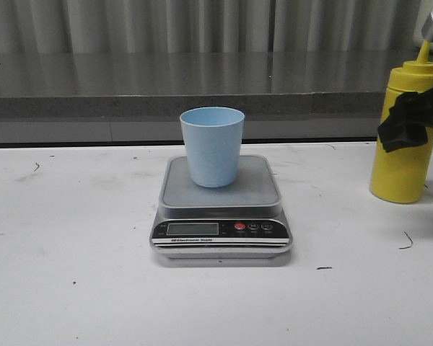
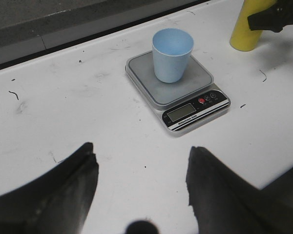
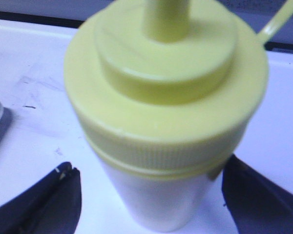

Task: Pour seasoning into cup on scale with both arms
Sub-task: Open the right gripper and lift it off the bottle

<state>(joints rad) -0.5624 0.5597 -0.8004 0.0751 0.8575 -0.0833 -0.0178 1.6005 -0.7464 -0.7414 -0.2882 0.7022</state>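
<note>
You have the right gripper [image 1: 413, 122] open around the seasoning [image 1: 406, 155] at frame right, the cup [image 1: 212, 145] centred on the scale [image 1: 221, 209], and the left gripper [image 2: 141, 183] spread apart.

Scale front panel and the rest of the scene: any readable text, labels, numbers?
"Electronic Scale": roughly, tiny print on the strip under the display of the scale; partly blurred.
LCD display: no digits visible.
Button markings: too small to read.
Cup and seasoning bottle: no text visible.
</note>
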